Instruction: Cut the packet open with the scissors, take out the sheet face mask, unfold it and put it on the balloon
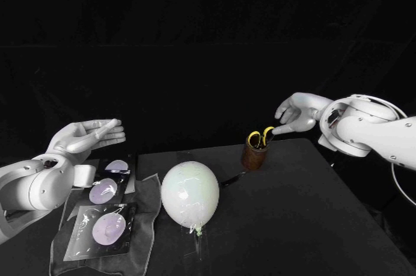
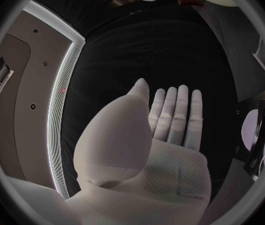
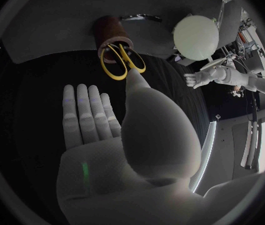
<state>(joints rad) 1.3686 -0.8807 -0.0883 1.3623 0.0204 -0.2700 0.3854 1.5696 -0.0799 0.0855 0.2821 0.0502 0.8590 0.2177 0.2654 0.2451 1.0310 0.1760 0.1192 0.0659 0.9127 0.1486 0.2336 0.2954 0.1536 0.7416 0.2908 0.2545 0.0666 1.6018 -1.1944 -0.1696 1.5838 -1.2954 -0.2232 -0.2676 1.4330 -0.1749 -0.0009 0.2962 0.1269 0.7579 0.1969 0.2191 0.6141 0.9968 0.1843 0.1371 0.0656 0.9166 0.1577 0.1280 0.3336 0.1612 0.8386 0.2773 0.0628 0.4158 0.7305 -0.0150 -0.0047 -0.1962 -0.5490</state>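
Observation:
A pale balloon [image 1: 190, 193] [image 3: 196, 37] lies on the black table [image 1: 294, 216], its knot toward the front. Yellow-handled scissors [image 1: 258, 138] [image 3: 121, 60] stand blades down in a brown cup [image 1: 254, 157] [image 3: 110, 30] behind it. My right hand [image 1: 294, 115] [image 3: 107, 130] hovers just right of the handles, fingers straight, thumb tip close to one handle loop, holding nothing. Three face-mask packets [image 1: 108, 225] [image 1: 106, 189] lie at the table's left. Above them my left hand [image 1: 86, 134] [image 2: 164, 130] is raised with a flat palm, empty.
The packets rest on a dark grey cloth [image 1: 143, 252] at the left front. The table's right edge runs close under my right arm.

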